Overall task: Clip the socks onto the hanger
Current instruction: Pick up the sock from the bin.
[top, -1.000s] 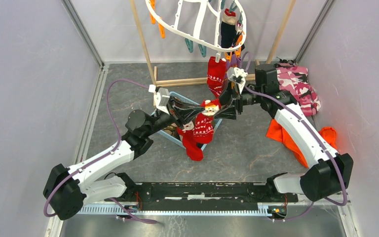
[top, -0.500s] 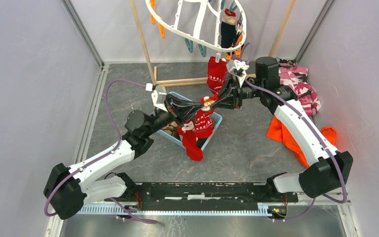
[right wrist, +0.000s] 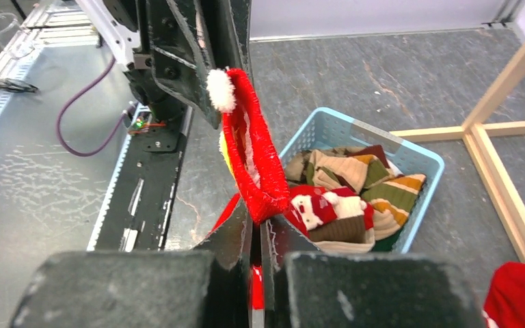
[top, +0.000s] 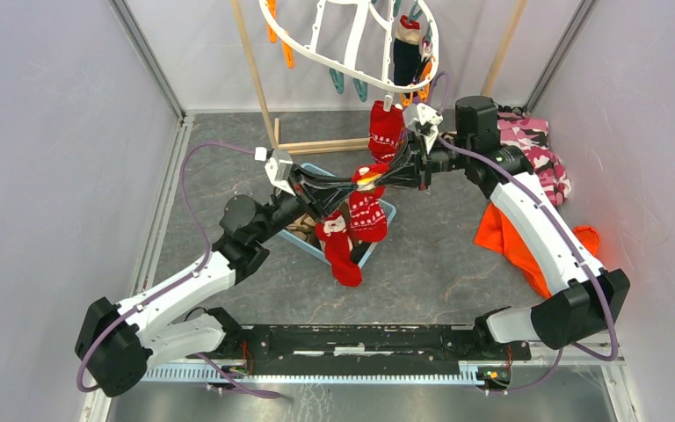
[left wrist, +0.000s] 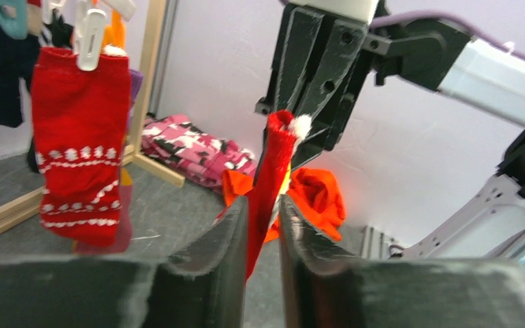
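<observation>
Your right gripper (right wrist: 256,229) was pinched tight on the red sock (top: 367,209), which stretched across to your left gripper (left wrist: 261,205). The left jaws stood at a narrow gap with the sock running between them; whether they gripped it, I could not tell. The rest of the sock hung down over the blue basket (right wrist: 383,137), below the hanger (top: 338,69), where a second red sock (left wrist: 78,143) was clipped

Socks (right wrist: 355,181) lie in the basket (right wrist: 318,131). A sock (top: 367,214) hangs above the basket, the hanger (top: 316,58) behind it, a garment (top: 536,154) and a cloth (top: 511,244) right of it.
</observation>
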Tool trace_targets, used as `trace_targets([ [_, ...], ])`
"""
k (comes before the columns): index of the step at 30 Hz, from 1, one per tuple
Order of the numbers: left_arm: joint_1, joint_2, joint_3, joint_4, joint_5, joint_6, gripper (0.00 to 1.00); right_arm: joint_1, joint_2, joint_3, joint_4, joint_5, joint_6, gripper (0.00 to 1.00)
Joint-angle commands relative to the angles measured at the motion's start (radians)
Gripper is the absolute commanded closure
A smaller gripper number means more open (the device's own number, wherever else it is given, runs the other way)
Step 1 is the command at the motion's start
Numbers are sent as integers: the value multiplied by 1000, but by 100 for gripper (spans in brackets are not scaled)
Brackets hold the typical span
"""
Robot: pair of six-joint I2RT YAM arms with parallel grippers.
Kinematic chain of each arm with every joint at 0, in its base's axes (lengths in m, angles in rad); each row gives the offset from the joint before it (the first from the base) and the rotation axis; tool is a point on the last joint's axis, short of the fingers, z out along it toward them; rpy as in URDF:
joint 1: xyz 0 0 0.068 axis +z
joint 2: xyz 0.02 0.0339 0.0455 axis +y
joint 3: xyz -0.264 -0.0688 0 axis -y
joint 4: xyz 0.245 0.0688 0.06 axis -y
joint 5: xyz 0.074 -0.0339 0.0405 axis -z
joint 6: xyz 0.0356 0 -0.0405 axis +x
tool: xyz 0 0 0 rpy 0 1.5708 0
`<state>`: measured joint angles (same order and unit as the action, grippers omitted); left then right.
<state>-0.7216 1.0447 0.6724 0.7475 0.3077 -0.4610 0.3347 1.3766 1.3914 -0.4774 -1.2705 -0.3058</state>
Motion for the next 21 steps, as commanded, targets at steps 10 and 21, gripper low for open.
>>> trace_targets([
  [10,54,-46,129,-268,90,115,8,34,-15,56,-198,164,-267,100],
  [21,54,95,239,-288,253,116,28,45,-14,58,-212,151,-290,100],
])
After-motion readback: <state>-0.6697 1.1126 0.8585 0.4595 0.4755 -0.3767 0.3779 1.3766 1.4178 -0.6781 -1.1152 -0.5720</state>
